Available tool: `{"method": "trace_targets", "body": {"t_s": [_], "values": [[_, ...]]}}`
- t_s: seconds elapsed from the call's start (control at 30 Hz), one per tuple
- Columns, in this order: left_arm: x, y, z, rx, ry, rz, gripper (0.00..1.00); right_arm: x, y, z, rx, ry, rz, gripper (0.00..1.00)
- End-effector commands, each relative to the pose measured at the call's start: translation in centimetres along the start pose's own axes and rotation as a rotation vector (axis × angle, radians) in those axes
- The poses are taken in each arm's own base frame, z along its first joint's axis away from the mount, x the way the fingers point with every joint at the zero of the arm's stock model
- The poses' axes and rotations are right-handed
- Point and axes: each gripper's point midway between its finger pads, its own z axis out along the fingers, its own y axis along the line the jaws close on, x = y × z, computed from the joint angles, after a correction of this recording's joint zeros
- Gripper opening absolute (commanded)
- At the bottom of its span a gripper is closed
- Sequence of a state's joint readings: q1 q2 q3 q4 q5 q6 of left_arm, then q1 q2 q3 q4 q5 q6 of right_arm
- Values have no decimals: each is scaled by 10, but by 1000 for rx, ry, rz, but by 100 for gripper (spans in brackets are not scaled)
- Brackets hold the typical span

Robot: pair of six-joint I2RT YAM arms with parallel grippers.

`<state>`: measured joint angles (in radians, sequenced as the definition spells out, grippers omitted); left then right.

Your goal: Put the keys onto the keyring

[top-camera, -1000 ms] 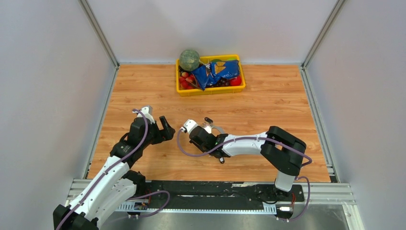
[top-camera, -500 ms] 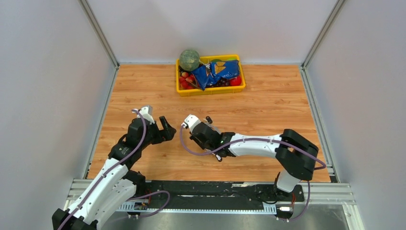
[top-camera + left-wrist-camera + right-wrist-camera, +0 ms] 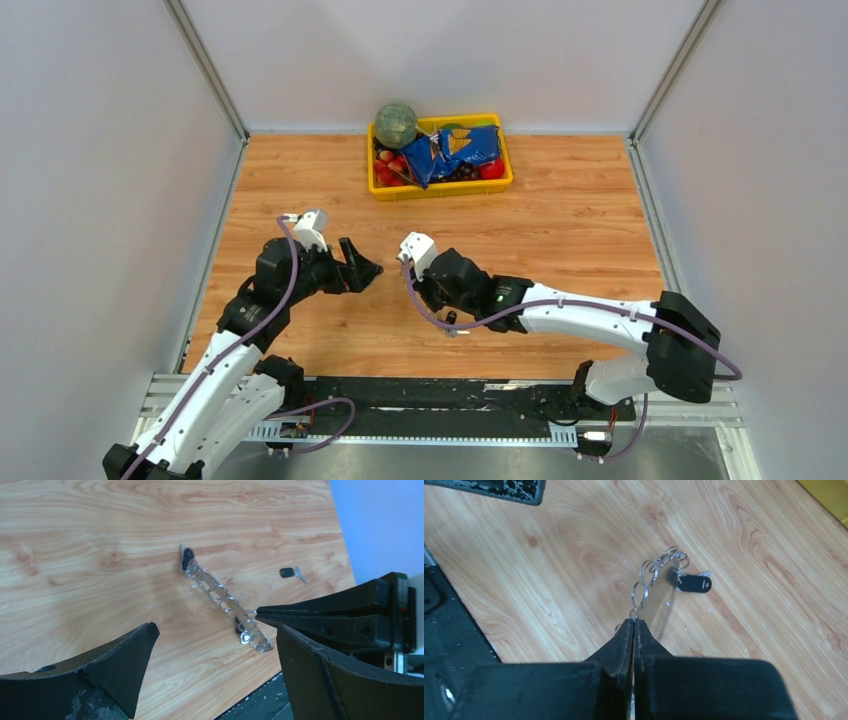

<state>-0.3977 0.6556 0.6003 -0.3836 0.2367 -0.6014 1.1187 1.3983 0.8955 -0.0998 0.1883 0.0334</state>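
- Wooden table point(image 3: 560, 220): the yellow tray point(image 3: 450, 188) sits at its 12 o'clock edge, holding a green melon point(image 3: 396, 124), a blue bag point(image 3: 455, 155) and red fruit.
- Right arm point(image 3: 580, 315): it reaches from its base at 5 o'clock toward the middle of the table.
- Left arm point(image 3: 225, 370): it rises from 7 o'clock and points at the right wrist.
- Left gripper point(image 3: 362, 266): its jaws are spread wide and hold nothing. It sits at 9 o'clock of the right wrist, near it but apart.
- Right gripper point(image 3: 633, 624): its fingers are pressed together, pinching the near end of the keyring.
- Keyring point(image 3: 659, 565): a chain of small silver rings near the table's centre, running from the closed fingertips toward 1 o'clock in the right wrist view.
- Attached key point(image 3: 694, 583): it has a black head and sits at the keyring's far end.
- Loose key point(image 3: 289, 572): it lies flat on the wood at 2 o'clock of the keyring in the left wrist view, well apart from it.
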Motion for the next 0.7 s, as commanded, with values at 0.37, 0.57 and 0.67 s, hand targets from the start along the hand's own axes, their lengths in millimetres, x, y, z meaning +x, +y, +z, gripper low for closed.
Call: {"method": "trace_targets", "body": {"t_s": [0.37, 0.57, 0.67], "values": [[-33, -112, -54, 553, -79, 212, 100, -85, 41, -84, -316, -268, -3, 0], [-36, -138, -78, 709, -99, 299, 90, -105, 56, -111, -426, -323, 3, 0], [-35, -150, -89, 784, -103, 333, 85, -116, 60, -123, -463, -343, 7, 0]]}}
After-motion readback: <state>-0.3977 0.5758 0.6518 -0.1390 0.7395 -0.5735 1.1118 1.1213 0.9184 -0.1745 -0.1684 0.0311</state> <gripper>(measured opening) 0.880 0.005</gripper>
